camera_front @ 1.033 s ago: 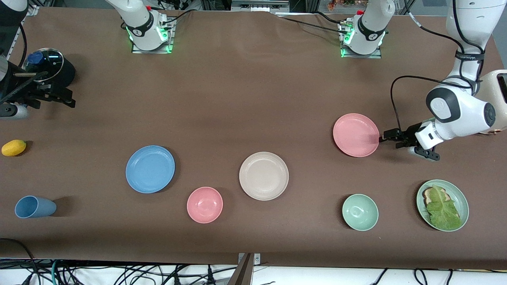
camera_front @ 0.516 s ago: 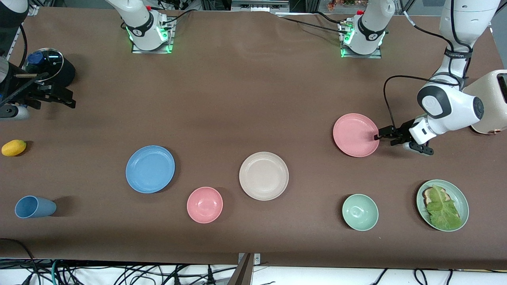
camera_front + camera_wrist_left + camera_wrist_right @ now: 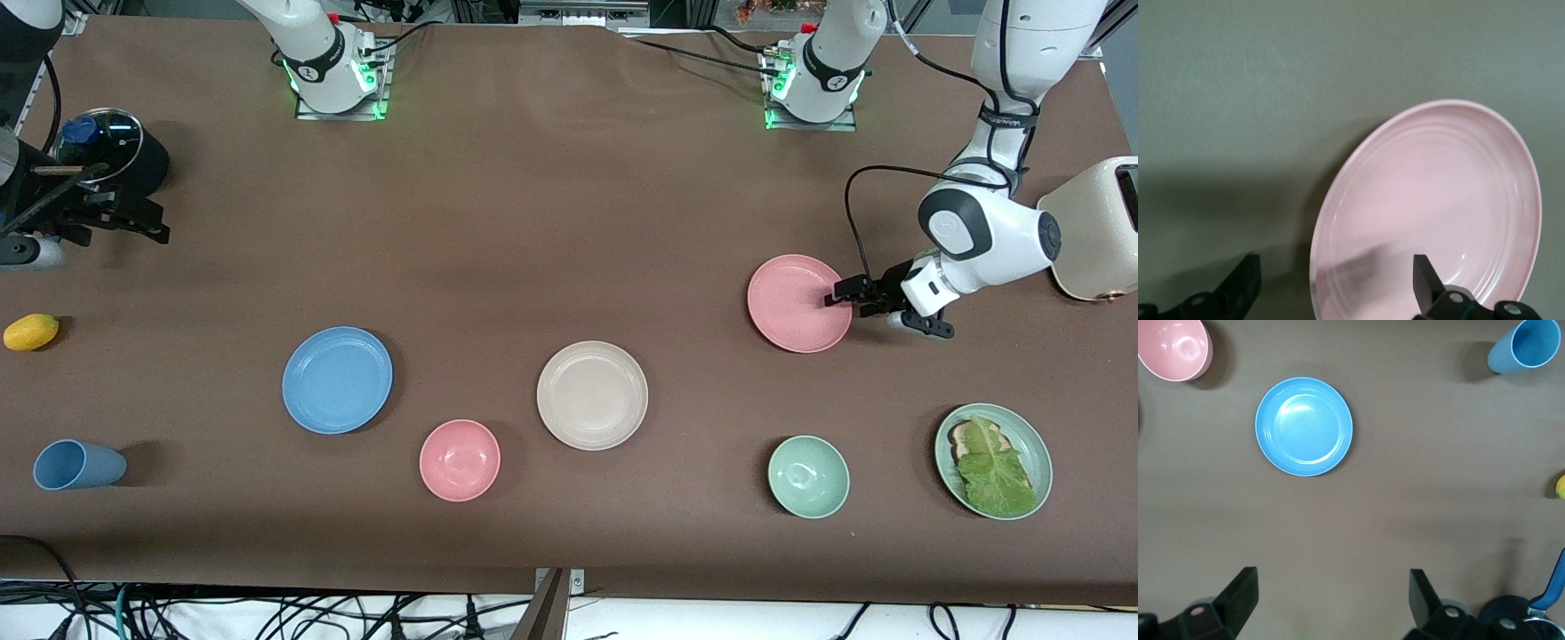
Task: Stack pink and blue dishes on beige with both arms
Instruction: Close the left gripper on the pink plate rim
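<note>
Hovering at the rim of the pink plate (image 3: 798, 303), the left gripper (image 3: 839, 298) has its jaws spread wide, one finger over the plate's edge and one just outside it, nothing held. In the left wrist view the same plate (image 3: 1431, 213) fills the space between the fingertips (image 3: 1423, 277)

Using the beige plate (image 3: 592, 395) as the landmark, mid counter (image 3: 551, 222): the pink plate sits toward the left arm's end and a bit farther from the front camera. The blue plate (image 3: 337, 380) lies flat toward the right arm's end, well apart from the beige one. Neither is stacked yet, all three are bare on the counter

The right gripper (image 3: 133, 222) is parked way off at the right arm's end, beside a black pot (image 3: 116, 156), jaws wide open too and empty. Its wrist view looks down on the blue plate (image 3: 1304, 427)

Other stuff: a pink bowl (image 3: 460, 460) just beside the beige plate and nearer the camera, a green bowl (image 3: 808, 476), a blue cup (image 3: 76, 464) on its side
</note>
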Controlling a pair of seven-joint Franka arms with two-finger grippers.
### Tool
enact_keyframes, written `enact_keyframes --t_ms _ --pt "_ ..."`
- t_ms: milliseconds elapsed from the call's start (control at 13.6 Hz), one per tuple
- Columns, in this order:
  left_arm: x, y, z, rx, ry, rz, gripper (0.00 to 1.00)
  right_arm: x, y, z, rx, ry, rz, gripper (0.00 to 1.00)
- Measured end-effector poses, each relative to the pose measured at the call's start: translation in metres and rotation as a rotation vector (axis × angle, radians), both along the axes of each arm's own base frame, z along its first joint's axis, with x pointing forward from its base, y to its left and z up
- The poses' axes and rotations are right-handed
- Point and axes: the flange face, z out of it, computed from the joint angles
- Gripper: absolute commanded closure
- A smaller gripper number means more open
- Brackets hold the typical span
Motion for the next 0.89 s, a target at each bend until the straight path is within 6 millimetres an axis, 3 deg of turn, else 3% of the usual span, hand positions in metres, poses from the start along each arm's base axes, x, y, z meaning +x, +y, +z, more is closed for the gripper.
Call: enact_keyframes --t_ms 148,369,443,885 --pt "-0.007 0.0 -0.004 -0.015 -0.004 0.007 0.04 0.0 -0.001 0.0 0.0 -0.001 -0.001 0.0" --pt "-0.014 0.002 -0.006 -0.013 -0.014 0.019 0.83 0.0 -0.002 0.0 0.0 -0.001 -0.003 0.0" --pt "-0.015 0.003 -0.006 -0.012 -0.015 0.02 1.0 0.0 -0.002 0.0 0.0 -0.001 -0.003 0.0" --pt "-0.014 0.006 0.0 -0.012 -0.027 0.026 1.0 0.002 -0.002 -0.004 -0.001 0.003 -0.003 0.0"
